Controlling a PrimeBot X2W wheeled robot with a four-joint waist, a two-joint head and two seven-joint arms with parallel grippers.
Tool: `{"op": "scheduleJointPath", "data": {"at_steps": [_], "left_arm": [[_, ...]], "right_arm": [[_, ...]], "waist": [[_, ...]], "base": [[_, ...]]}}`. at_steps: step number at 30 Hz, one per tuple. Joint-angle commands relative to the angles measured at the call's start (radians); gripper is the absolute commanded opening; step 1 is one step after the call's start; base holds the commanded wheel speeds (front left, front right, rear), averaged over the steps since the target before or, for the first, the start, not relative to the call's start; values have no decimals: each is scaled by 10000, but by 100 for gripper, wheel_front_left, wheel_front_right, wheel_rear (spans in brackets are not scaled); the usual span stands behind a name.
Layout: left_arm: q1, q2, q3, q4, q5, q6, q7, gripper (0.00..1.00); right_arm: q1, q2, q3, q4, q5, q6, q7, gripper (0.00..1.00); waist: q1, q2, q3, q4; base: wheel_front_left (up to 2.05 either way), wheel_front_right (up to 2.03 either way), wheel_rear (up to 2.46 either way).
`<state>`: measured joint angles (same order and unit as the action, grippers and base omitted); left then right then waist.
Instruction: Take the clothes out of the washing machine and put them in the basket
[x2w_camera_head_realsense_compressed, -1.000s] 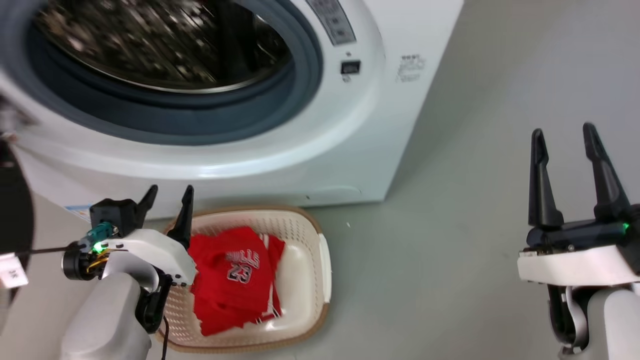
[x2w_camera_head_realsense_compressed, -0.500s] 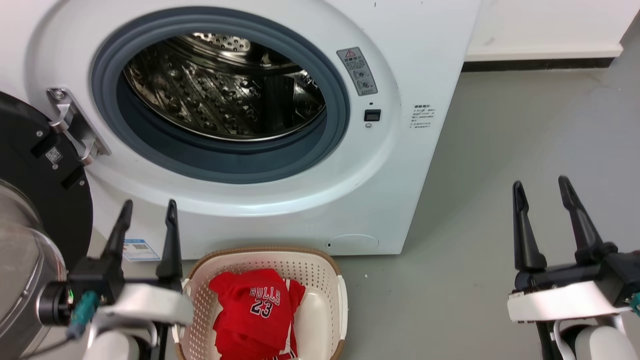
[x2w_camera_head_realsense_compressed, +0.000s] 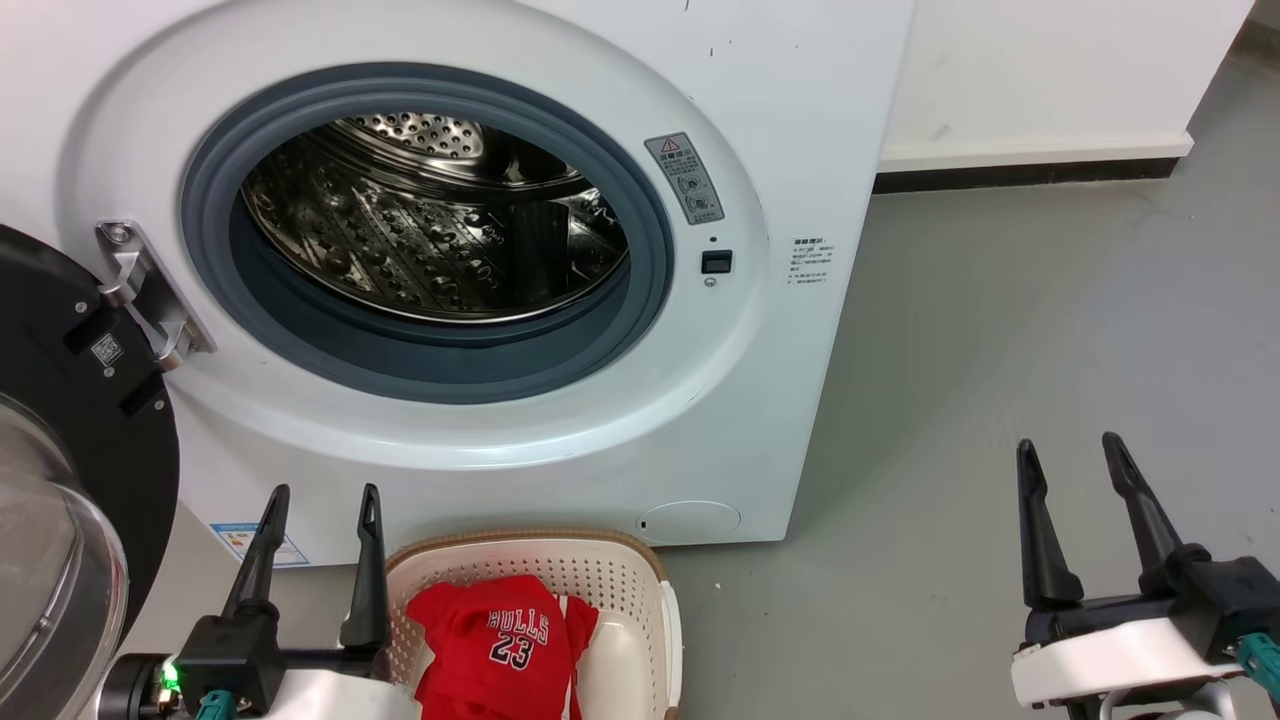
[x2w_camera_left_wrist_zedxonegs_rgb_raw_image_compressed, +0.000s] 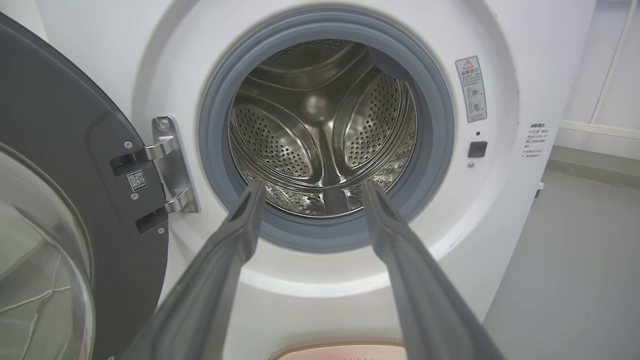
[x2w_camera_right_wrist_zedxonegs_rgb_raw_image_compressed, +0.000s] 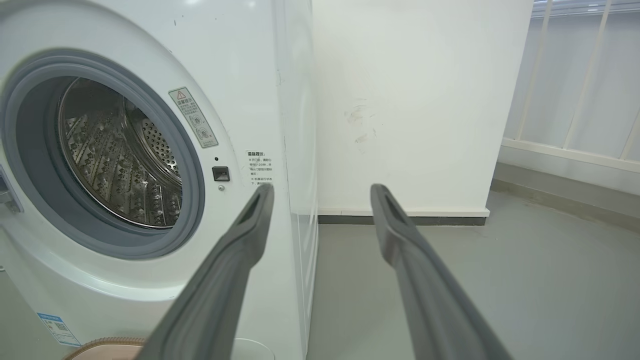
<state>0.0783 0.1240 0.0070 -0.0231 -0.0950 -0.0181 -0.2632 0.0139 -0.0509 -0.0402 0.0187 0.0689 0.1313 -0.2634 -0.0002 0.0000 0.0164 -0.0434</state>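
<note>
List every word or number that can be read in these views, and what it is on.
"BULLS 23": on the red jersey in the basket.
Warning sticker on the washing machine front: too small to read.
Printed block right of it: too small.
Label at its lower left: too small.

a smooth grey floor (x2w_camera_head_realsense_compressed: 1010, 340) runs back to a white wall (x2w_camera_head_realsense_compressed: 1050, 70), with a dark skirting strip (x2w_camera_head_realsense_compressed: 1030, 173) where the two meet. faint scuff marks (x2w_camera_right_wrist_zedxonegs_rgb_raw_image_compressed: 357, 120) smudge the wall, and pale upright bars (x2w_camera_right_wrist_zedxonegs_rgb_raw_image_compressed: 582, 75) stand past its corner.
</note>
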Motion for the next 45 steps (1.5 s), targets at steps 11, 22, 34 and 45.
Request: {"op": "scheduleJointPath", "data": {"at_steps": [11,22,34,45], "left_arm": [[165,-307,355,-170,232,-324,-23,100],[247,-508,588,-92,307,-518,-23,100],[13,-612,718,447,-509,-570,322,0],[-332,-634,744,828,-3466,-687,972,0]], "right_arm": [[11,14,92,77,-81,-11,-20,100],[-7,14,107,82,-25,-11,-20,100],[130,-27,175,388,892,2,141,0],[-194,-197,195,787,4003,0,713,0]], "waist": [[2,0,-22,-73],[2,0,-32,-132],[2,0,-24,-103],[2,0,-37,-38]], "base": [[0,0,0],[0,0,0],[0,0,0],[0,0,0]]}}
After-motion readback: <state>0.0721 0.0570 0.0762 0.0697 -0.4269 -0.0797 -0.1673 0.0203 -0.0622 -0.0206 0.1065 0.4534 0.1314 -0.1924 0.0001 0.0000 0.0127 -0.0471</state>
